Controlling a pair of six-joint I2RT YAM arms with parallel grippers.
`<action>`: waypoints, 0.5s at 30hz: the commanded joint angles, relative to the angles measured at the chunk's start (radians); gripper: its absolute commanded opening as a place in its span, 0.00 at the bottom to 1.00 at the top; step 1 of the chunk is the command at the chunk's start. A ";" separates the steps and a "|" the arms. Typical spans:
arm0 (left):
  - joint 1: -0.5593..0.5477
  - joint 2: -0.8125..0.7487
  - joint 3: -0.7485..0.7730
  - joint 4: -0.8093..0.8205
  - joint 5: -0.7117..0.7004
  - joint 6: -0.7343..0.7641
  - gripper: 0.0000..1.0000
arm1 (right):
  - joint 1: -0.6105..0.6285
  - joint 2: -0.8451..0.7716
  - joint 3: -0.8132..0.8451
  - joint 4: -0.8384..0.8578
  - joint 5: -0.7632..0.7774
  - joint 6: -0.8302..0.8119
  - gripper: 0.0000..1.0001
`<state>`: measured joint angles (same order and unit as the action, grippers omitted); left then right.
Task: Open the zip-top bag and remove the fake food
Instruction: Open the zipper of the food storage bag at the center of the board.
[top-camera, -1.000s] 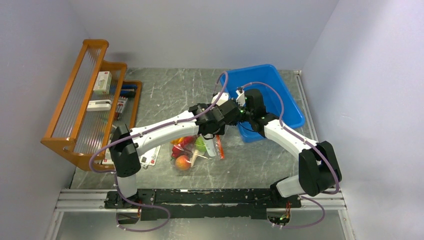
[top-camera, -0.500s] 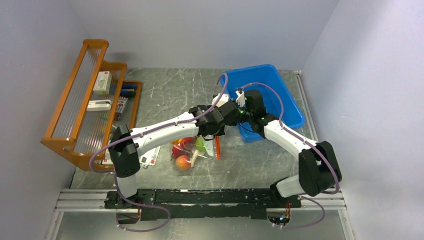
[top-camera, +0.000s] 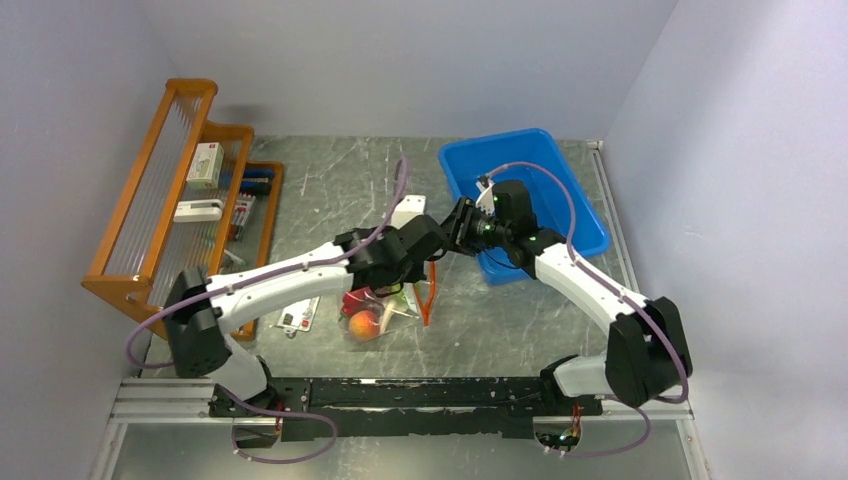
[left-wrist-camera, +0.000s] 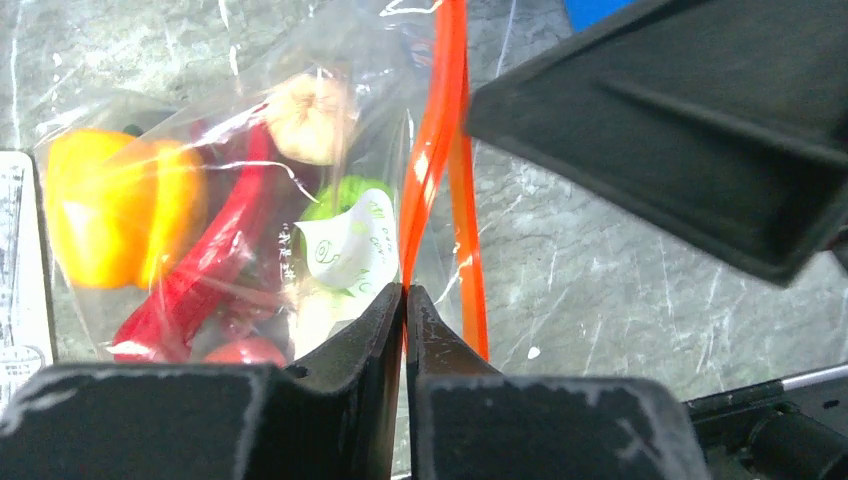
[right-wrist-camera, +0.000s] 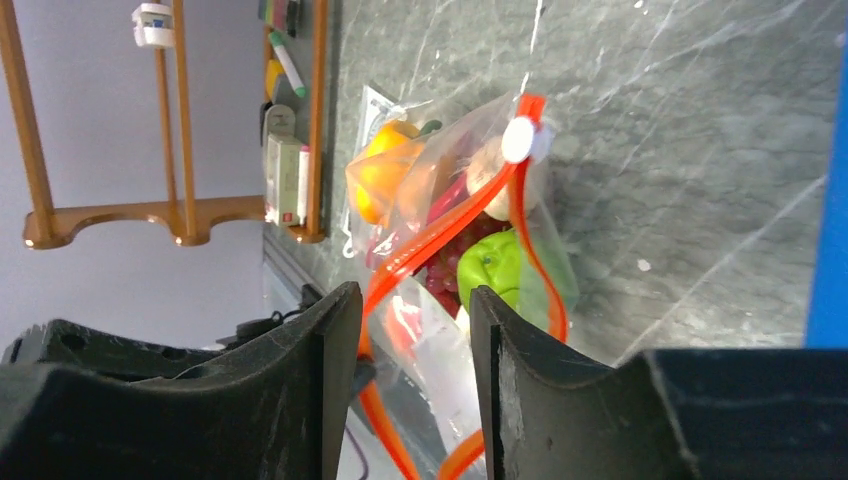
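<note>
The zip-top bag (top-camera: 385, 305) lies on the table centre, clear and crinkly, its orange-red zip strip (top-camera: 428, 298) parted into two lines. My left gripper (left-wrist-camera: 405, 292) is shut on one line of the zip strip (left-wrist-camera: 432, 170). My right gripper (right-wrist-camera: 408, 345) is open, with the bag's mouth and the strip (right-wrist-camera: 440, 235) beyond its fingers. The white slider (right-wrist-camera: 520, 140) sits at the strip's far end. The fake food is inside the bag: orange pepper (left-wrist-camera: 105, 210), red chilli (left-wrist-camera: 205, 265), garlic (left-wrist-camera: 315, 115), green pepper, grapes (right-wrist-camera: 445, 272). In the top view the left gripper (top-camera: 422, 262) and right gripper (top-camera: 452, 232) meet above the bag.
A blue bin (top-camera: 545, 165) stands just right of the grippers. An orange wire rack (top-camera: 150, 225) with small boxes fills the left side. A flat white card packet (top-camera: 298, 315) lies left of the bag. A small white part of the arm sits behind the left wrist.
The left arm has swung left and pulled its gripper nearer with the strip. The right gripper stayed nearly in place. The two lines of the zip strip have parted.
</note>
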<state>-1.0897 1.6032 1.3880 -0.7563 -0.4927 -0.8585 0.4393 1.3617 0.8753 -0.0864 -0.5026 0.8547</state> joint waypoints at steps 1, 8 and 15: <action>0.015 -0.117 -0.102 0.129 0.015 -0.030 0.15 | -0.001 -0.095 -0.001 -0.076 0.083 -0.096 0.45; 0.033 -0.165 -0.141 0.146 0.038 -0.031 0.12 | -0.002 -0.141 -0.104 -0.053 -0.028 -0.118 0.45; 0.040 -0.192 -0.147 0.162 0.061 -0.033 0.12 | 0.048 -0.073 -0.130 -0.080 -0.021 -0.162 0.50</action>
<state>-1.0584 1.4479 1.2469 -0.6430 -0.4541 -0.8814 0.4564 1.2701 0.7525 -0.1478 -0.5346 0.7368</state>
